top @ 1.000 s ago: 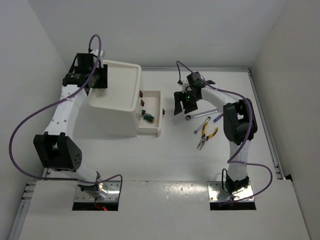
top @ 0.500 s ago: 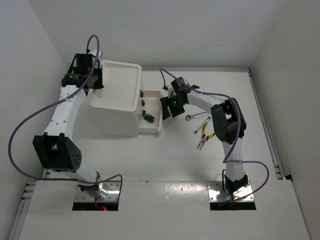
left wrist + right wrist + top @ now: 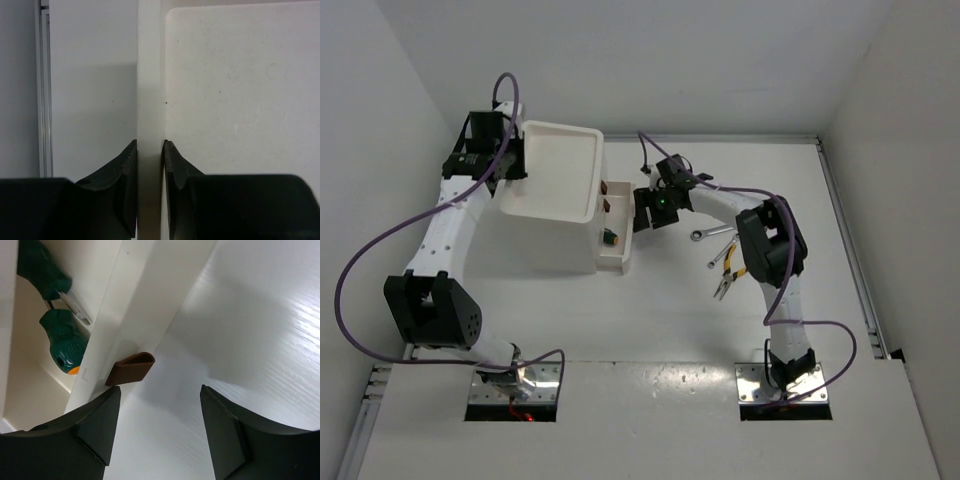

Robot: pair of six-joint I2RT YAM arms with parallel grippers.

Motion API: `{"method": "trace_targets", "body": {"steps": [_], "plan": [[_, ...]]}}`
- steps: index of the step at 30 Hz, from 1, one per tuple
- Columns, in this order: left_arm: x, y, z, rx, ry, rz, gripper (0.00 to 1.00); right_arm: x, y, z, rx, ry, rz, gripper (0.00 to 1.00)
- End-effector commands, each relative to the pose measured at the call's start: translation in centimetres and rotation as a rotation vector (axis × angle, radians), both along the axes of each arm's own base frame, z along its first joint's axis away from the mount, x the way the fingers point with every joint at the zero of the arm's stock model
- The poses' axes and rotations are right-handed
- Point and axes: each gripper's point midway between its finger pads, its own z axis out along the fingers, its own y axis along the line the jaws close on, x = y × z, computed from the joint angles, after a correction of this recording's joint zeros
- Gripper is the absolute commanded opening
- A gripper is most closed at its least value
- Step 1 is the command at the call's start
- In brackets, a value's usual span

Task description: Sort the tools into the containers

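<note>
Viewing from above: left pincer (image 3: 512, 160) clenched on the top tray (image 3: 560, 172) at its outer rim; right pincer (image 3: 646, 210) released, at the half-open drawer (image 3: 620, 262).

Left wrist: fingers (image 3: 126, 170) pinch that rim.

Right wrist: red-brown handle (image 3: 131, 368) just ahead of the spread fingers; green screwdrivers (image 3: 65, 342) inside the drawer.

No writing, label, brand, number or sign is legible in any view.

Bare table (image 3: 665, 300) right of the half-open drawer (image 3: 617, 262); wrench (image 3: 710, 233) and pliers (image 3: 731, 271) farther right.
</note>
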Motion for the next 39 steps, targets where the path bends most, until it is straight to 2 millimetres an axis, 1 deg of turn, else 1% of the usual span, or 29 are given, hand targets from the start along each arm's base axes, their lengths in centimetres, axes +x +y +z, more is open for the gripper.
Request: {"method": "trace_targets", "body": {"steps": [1, 3, 5, 7, 8, 12, 13, 15, 16, 17, 19, 20, 21, 22, 24, 25, 26, 27, 28, 29, 30, 32, 33, 34, 35, 36, 37, 38, 39], "plan": [[-2.2, -2.3, -2.6, -0.032, 0.114, -0.11, 0.0, 1.6, 3.7, 2.1, 0.115, -0.083, 0.002, 0.65], [-2.4, -2.5, -3.0, -0.039, 0.125, -0.118, 0.0, 1.9, 4.1, 1.4, 0.099, -0.084, -0.01, 0.65], [-2.4, -2.7, -3.0, -0.04, 0.125, -0.133, 0.0, 2.7, 4.5, 1.8, 0.113, -0.089, -0.043, 0.65], [-2.2, -2.7, -2.9, -0.04, 0.115, -0.133, 0.0, 2.5, 5.2, 0.8, 0.12, -0.068, -0.04, 0.67], [-2.3, -3.2, -2.9, -0.046, 0.116, -0.151, 0.0, 2.6, 5.3, 0.6, 0.123, -0.059, -0.05, 0.67], [-2.6, -3.4, -3.6, -0.055, 0.134, -0.16, 0.0, 2.7, 7.1, 0.9, 0.217, -0.019, -0.049, 0.67], [-2.4, -3.4, -3.5, -0.054, 0.125, -0.16, 0.0, 2.9, 7.8, 1.6, 0.262, -0.009, -0.067, 0.68], [-2.6, -3.4, -3.5, -0.054, 0.126, -0.16, 0.0, 2.4, 8.7, 1.5, 0.322, 0.041, -0.055, 0.68], [-2.7, -3.6, -3.5, -0.06, 0.127, -0.167, 0.0, 2.3, 9.2, 1.9, 0.363, 0.058, -0.067, 0.7], [-2.7, -3.6, -3.5, -0.067, 0.127, -0.161, 0.0, 1.9, 9.8, 2.5, 0.404, 0.077, -0.045, 0.7], [-2.7, -3.6, -3.5, -0.067, 0.127, -0.161, 0.0, 1.0, 10.2, 2.5, 0.45, 0.122, -0.041, 0.7], [-2.7, -3.6, -3.5, -0.067, 0.127, -0.161, 0.0, 0.8, 10.8, 3.3, 0.504, 0.144, -0.034, 0.7], [-2.6, -3.5, -3.5, -0.062, 0.127, -0.154, 0.0, 0.4, 10.8, 3.6, 0.52, 0.157, -0.034, 0.7], [-2.6, -3.5, -3.5, -0.061, 0.127, -0.154, 0.0, 0.2, 11.1, 4.7, 0.555, 0.158, -0.021, 0.7], [-2.6, -3.5, -3.5, -0.061, 0.127, -0.154, 0.0, -0.4, 10.5, 5.0, 0.564, 0.176, -0.012, 0.71], [-2.6, -3.3, -3.5, -0.063, 0.127, -0.141, 0.0, 0.1, 9.8, 6.5, 0.596, 0.163, 0.003, 0.71], [-2.6, -2.9, -3.5, -0.063, 0.127, -0.13, 0.04, -0.2, 9.0, 6.3, 0.596, 0.182, -0.001, 0.71], [-2.6, -3.0, -3.5, -0.07, 0.127, -0.124, 0.09, -0.6, 8.4, 6.8, 0.613, 0.2, 0.015, 0.71], [-2.4, -2.6, -3.4, -0.079, 0.118, -0.12, 0.13, -0.1, 7.3, 7.2, 0.63, 0.187, 0.009, 0.71], [-2.2, -2.6, -3.0, -0.079, 0.107, -0.121, 0.13, 0.1, 6.7, 8.7, 0.657, 0.165, 0.013, 0.71], [-2.1, -2.4, -2.4, -0.085, 0.094, -0.119, 0.15, -0.4, 5.9, 8.8, 0.668, 0.18, 0.02, 0.71], [-1.9, -2.2, -2.0, -0.091, 0.083, -0.118, 0.15, -0.2, 4.4, 9.7, 0.719, 0.175, 0.0, 0.71], [-1.9, -2.2, -2.0, -0.091, 0.083, -0.117, 0.15, -0.5, 4.1, 11.3, 0.763, 0.167, 0.02, 0.71], [-1.8, -2.3, -2.3, -0.097, 0.092, -0.124, 0.15, -0.5, 3.8, 11.6, 0.794, 0.175, 0.015, 0.71], [-1.8, -2.3, -2.3, -0.097, 0.092, -0.124, 0.15, -0.7, 3.2, 11.3, 0.818, 0.196, -0.004, 0.71], [-1.8, -2.3, -2.3, -0.097, 0.092, -0.124, 0.15, -0.6, 3.5, 12.9, 0.885, 0.184, 0.004, 0.71], [-1.8, -2.3, -2.3, -0.097, 0.092, -0.124, 0.13, -0.7, 3.6, 13.8, 0.919, 0.179, 0.013, 0.71], [-1.7, -2.5, -2.7, -0.104, 0.102, -0.131, 0.12, -0.6, 3.7, 13.9, 0.947, 0.192, 0.017, 0.71], [-1.6, -2.5, -2.3, -0.103, 0.093, -0.131, 0.12, -0.6, 3.9, 15.3, 1.009, 0.199, 0.027, 0.69]]}}
